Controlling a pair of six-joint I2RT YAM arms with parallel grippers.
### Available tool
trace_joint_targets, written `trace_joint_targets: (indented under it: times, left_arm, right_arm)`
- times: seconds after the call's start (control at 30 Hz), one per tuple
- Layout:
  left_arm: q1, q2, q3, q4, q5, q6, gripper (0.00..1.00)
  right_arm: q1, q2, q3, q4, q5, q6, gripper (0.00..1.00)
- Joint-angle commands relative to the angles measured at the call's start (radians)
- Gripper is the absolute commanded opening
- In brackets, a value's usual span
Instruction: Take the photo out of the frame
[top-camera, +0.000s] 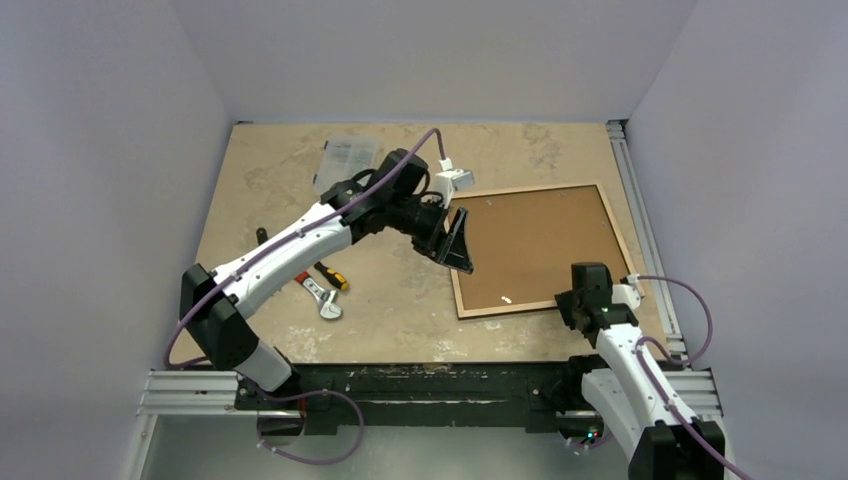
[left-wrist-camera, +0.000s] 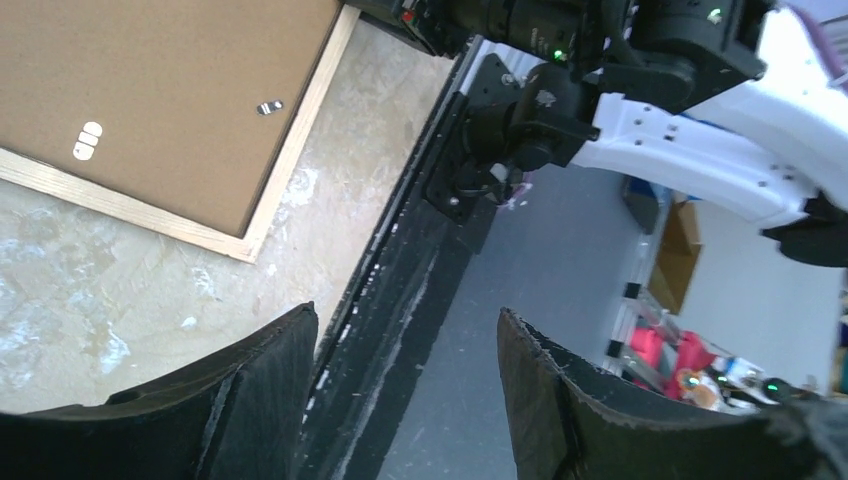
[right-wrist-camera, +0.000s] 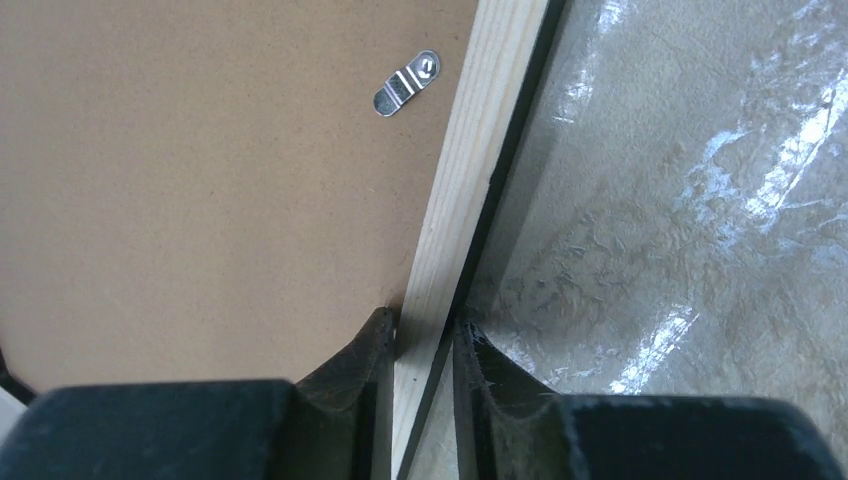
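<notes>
**Photo removal: early stage, backing panel in place**

The frame (right-wrist-camera: 470, 150) lies face down on the counter (top-camera: 400, 310), right of centre. Its brown backing panel (top-camera: 530, 245) faces up and sits flush inside the pale wooden edge.

The photo shows in no view. Judged to be under the panel, so nothing has been taken out yet.

Right pincer (right-wrist-camera: 425, 325) is pinching the frame's wooden edge toward the near right corner, with one finger on the panel side and one on the outer side. Left pincer (left-wrist-camera: 405, 320) is spread wide, holds nothing, and hovers by the frame's left edge.

A small metal clip (right-wrist-camera: 407, 84) sits on the panel close to the rim. It lies wholly on the panel and does not reach the wooden edge.

Left to do: free the panel, lift it off, take out the print.
</notes>
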Motion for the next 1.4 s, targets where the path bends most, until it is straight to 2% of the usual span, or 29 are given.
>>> trace_joint_targets:
  times: [0.0, 0.07, 0.17, 0.2, 0.4, 0.47, 0.6, 0.77, 0.9, 1.1, 1.37]
  left_arm:
    - [-0.084, -0.035, -0.021, 0.048, -0.201, 0.082, 0.63]
    - [-0.155, -0.049, -0.041, 0.059, -0.406, 0.098, 0.64]
    - [-0.278, -0.074, -0.133, 0.171, -0.658, 0.142, 0.68]
    - [-0.311, -0.083, -0.180, 0.241, -0.700, 0.164, 0.70]
    - [-0.409, -0.093, -0.463, 0.734, -0.715, 0.305, 0.75]
    - [-0.464, -0.068, -0.508, 0.818, -0.767, 0.398, 0.77]
    - [-0.566, 0.044, -0.470, 0.818, -0.903, 0.561, 0.78]
    - [-0.637, 0.115, -0.476, 0.907, -0.998, 0.637, 0.77]
    - [-0.652, 0.139, -0.479, 0.908, -0.981, 0.644, 0.76]
    - [-0.656, 0.211, -0.472, 0.894, -1.053, 0.681, 0.76]
    - [-0.679, 0.308, -0.399, 0.879, -1.344, 0.754, 0.78]
  right_arm:
    - [-0.001, 0.054, 0.004, -0.043, -0.022, 0.051, 0.09]
    - [-0.002, 0.071, 0.027, -0.076, -0.029, 0.063, 0.00]
    - [-0.002, 0.083, 0.056, -0.114, -0.044, 0.071, 0.00]
    - [-0.002, 0.082, 0.068, -0.118, -0.054, 0.064, 0.00]
    - [-0.002, 0.033, 0.121, -0.153, -0.133, 0.070, 0.00]
    - [-0.002, 0.014, 0.140, -0.174, -0.153, 0.080, 0.00]
    - [-0.001, -0.013, 0.157, -0.196, -0.179, 0.108, 0.00]
    - [-0.001, -0.040, 0.161, -0.217, -0.207, 0.128, 0.00]
    - [-0.002, -0.073, 0.176, -0.244, -0.203, 0.132, 0.00]
    - [-0.002, -0.100, 0.215, -0.284, -0.221, 0.132, 0.00]
    - [-0.001, -0.094, 0.232, -0.294, -0.261, 0.140, 0.00]
